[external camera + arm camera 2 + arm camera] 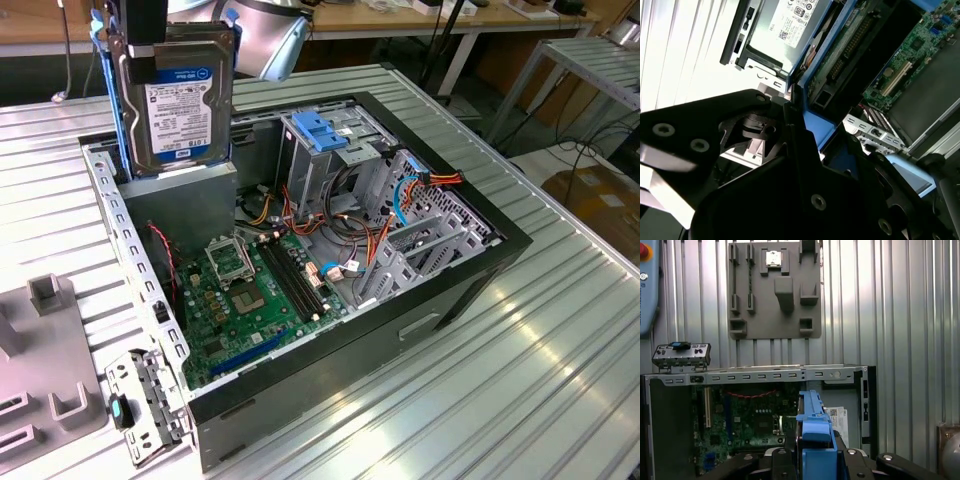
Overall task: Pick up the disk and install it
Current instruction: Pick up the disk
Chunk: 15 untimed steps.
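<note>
Black hand (146, 40) pinches the disk (185, 100) by its top edge, holding it upright over the open computer case (440, 290) on the bench (520, 400), and I judge that a slight tilt in so narrow a grip could snag its blue rails (116, 100) on loose cables (372, 240).

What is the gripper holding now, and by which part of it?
The gripper holds the disk by its upper end. The disk hangs upright, with its label facing out, above the open computer case.
</note>
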Each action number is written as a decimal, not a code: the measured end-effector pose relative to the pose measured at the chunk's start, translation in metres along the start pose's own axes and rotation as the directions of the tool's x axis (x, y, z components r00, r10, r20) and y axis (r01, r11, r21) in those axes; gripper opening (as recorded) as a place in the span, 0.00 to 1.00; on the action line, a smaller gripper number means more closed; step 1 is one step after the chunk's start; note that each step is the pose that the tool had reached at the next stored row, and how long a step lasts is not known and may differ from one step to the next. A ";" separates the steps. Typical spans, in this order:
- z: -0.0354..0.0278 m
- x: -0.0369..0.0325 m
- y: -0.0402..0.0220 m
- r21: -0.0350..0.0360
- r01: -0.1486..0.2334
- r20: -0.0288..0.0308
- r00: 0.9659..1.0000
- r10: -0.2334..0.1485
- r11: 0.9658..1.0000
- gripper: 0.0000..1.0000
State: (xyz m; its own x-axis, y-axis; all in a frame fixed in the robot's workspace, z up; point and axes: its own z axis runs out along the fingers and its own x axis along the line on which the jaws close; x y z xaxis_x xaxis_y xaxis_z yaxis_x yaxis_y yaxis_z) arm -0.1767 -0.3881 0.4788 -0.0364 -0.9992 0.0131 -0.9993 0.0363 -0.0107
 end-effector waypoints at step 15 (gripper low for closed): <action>0.0004 0.0006 -0.0227 0.000 0.000 0.000 1.000 0.000 1.000 0.37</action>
State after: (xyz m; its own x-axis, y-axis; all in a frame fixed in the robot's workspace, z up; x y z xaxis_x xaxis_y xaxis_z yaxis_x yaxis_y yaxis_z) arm -0.1541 -0.3895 0.4787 -0.0364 -0.9993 0.0130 -0.9993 0.0363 -0.0106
